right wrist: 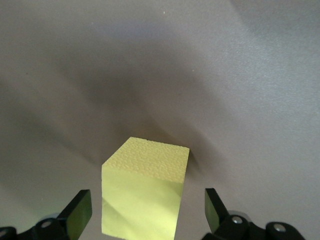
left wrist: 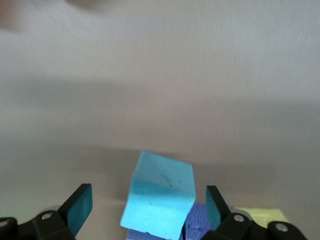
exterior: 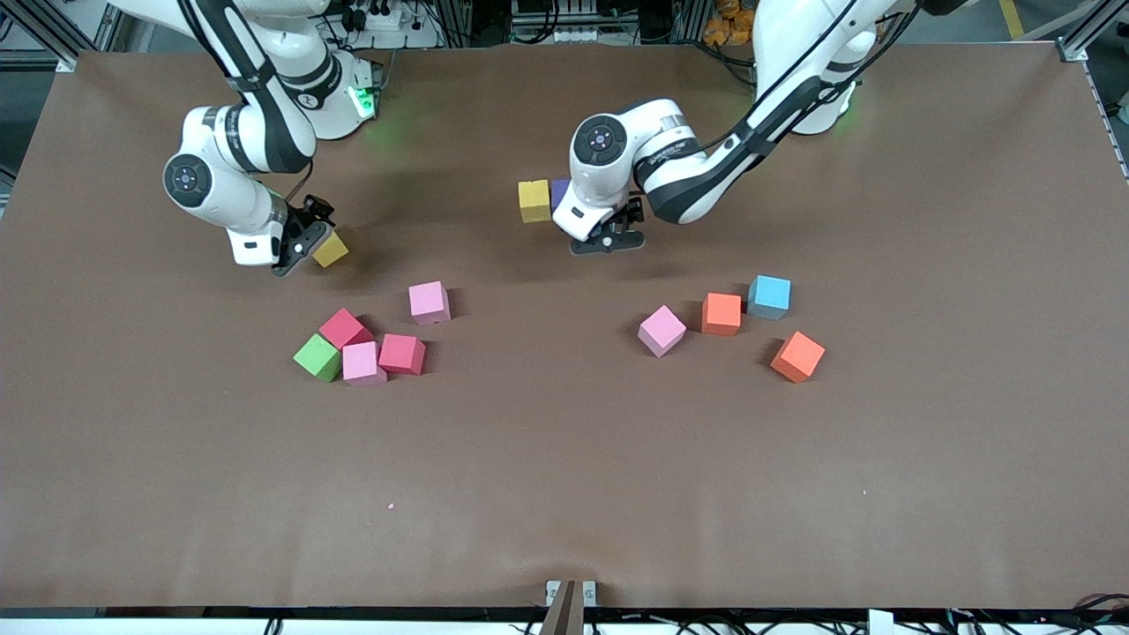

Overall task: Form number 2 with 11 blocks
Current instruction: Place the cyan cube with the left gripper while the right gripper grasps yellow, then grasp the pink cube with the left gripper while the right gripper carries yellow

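My left gripper [exterior: 609, 235] is low over the table's middle, open [left wrist: 146, 201]. Between its fingers a light blue block [left wrist: 160, 195] sits tilted, leaning on a purple block [left wrist: 200, 226], with gaps on both sides. A yellow block [exterior: 534, 200] and the purple block [exterior: 560, 192] sit beside the arm. My right gripper [exterior: 304, 242] is open [right wrist: 146, 209] around a second yellow block [right wrist: 145, 192], which rests on the table [exterior: 331, 250] untouched by either finger.
Toward the right arm's end lie a pink block [exterior: 429, 302], two red ones [exterior: 344, 328] [exterior: 401, 354], another pink [exterior: 363, 363] and a green cube [exterior: 317, 357]. Toward the left arm's end lie a pink block [exterior: 661, 331], two orange [exterior: 721, 313] [exterior: 797, 356] and a light blue [exterior: 769, 296].
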Action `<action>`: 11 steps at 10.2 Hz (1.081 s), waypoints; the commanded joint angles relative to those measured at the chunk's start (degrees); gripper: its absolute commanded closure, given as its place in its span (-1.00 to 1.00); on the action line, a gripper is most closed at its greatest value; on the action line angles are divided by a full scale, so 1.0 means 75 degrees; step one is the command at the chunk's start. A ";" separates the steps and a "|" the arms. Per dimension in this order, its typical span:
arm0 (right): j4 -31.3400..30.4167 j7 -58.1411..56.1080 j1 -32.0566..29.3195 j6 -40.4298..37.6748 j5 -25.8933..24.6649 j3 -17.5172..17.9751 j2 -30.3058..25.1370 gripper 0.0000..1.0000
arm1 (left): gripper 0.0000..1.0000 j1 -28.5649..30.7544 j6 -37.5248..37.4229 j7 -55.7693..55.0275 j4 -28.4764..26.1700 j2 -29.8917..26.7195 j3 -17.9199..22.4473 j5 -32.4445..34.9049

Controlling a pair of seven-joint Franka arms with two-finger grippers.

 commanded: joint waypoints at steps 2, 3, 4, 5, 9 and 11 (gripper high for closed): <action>-0.0104 -0.0040 0.0070 0.0626 0.0215 0.0007 0.0473 -1.00 | -1.00 0.0581 -0.0242 -0.0042 0.0354 -0.0322 -0.0038 -0.0045; -0.0104 -0.0040 0.0070 0.0568 0.0215 0.0007 0.0450 -1.00 | -1.00 0.0781 -0.0242 0.0168 0.0495 -0.0287 -0.0026 -0.0044; -0.0104 -0.0028 0.0058 0.0556 0.0215 0.0007 0.0450 -0.80 | -1.00 0.0992 -0.0253 0.0611 0.0647 -0.0252 -0.0003 -0.0044; -0.0093 0.0111 0.0058 0.0417 0.0215 0.0007 0.0426 -0.33 | -1.00 0.1191 -0.0253 0.0848 0.0730 -0.0193 0.0009 -0.0044; 0.0361 0.0124 0.0384 -0.0530 0.0192 0.0019 -0.0357 0.48 | -1.00 0.1358 -0.0347 0.0955 0.1583 0.0438 0.0370 0.0061; 0.1332 0.0426 0.0689 -0.1479 0.0192 0.0077 -0.0464 0.48 | -1.00 0.1323 -0.0347 0.0944 0.1854 0.0755 0.0710 0.0061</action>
